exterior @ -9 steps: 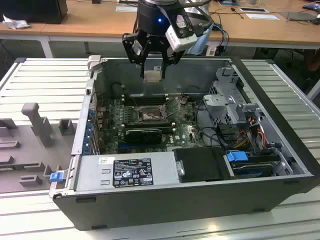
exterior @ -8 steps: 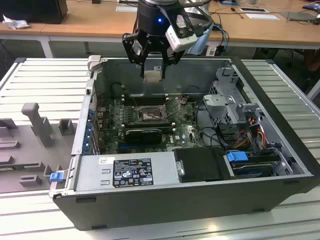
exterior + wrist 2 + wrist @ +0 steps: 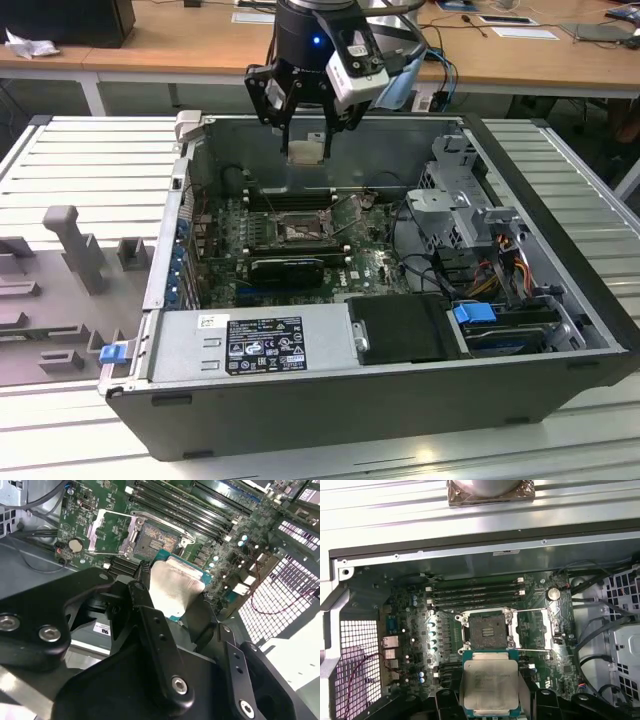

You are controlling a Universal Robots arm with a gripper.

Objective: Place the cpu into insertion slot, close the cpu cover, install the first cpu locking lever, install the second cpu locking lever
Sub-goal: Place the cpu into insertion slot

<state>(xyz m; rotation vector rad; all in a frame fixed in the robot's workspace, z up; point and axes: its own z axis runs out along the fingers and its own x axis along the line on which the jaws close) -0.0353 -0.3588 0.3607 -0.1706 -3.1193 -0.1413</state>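
My gripper (image 3: 305,140) hangs over the open computer case, shut on the cpu (image 3: 305,151), a flat silvery-beige square held by two opposite edges. Both wrist views show the cpu (image 3: 490,677) (image 3: 177,587) pinched between the black fingers (image 3: 141,591), well above the motherboard. Below it lies the insertion slot (image 3: 487,631) (image 3: 155,541) (image 3: 298,232), a black-framed square socket with nothing in it. The cpu cover (image 3: 536,627) (image 3: 107,530), a thin metal frame with a window, is folded open beside the slot. Thin wire levers (image 3: 532,650) run along the cover's sides.
Long black memory slots (image 3: 475,594) lie just behind the socket and a long black card (image 3: 288,268) in front of it. A power supply (image 3: 250,340), a drive cage (image 3: 455,195) and cables (image 3: 500,265) line the case. Grey fixtures (image 3: 75,250) stand at the exterior view's left.
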